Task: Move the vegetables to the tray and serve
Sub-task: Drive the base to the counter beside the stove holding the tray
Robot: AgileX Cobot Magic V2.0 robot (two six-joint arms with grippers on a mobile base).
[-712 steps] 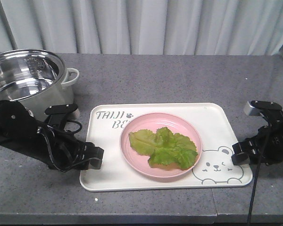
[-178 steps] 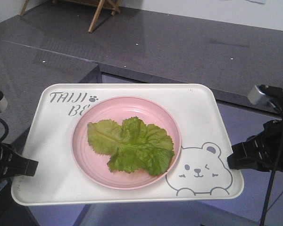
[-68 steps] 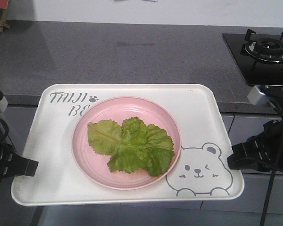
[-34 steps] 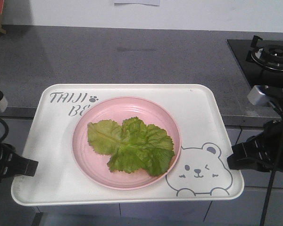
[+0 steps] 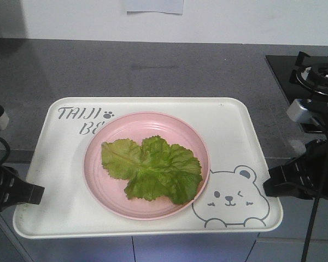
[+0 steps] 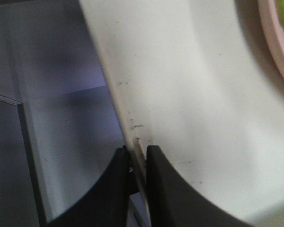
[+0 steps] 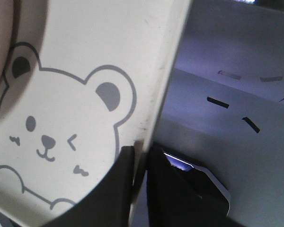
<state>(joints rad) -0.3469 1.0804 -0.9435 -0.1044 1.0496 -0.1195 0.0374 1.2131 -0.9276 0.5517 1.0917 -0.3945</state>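
Note:
The vegetables (image 5: 153,168), flat green lettuce leaves, lie on a round pink plate (image 5: 98,174) in the middle of the cream tray (image 5: 229,123). Both arms hold the tray in the air, level, in front of a grey countertop. My left gripper (image 5: 39,194) is shut on the tray's left rim (image 6: 128,118); in the left wrist view its black fingers (image 6: 163,189) pinch the rim edge (image 6: 138,156). My right gripper (image 5: 269,185) is shut on the right rim (image 7: 168,71), beside the printed bear (image 7: 61,127).
A grey countertop (image 5: 153,68) runs across behind the tray. A black gas hob (image 5: 317,73) sits at its right end. Grey cabinet fronts (image 5: 186,248) show below the tray. A white wall with a sheet of paper (image 5: 154,5) stands at the back.
The tray was lifted off the table by the pot. The background has since slid: the counter now sits lower and nearer, the hob further right. Tray and grips look unchanged.

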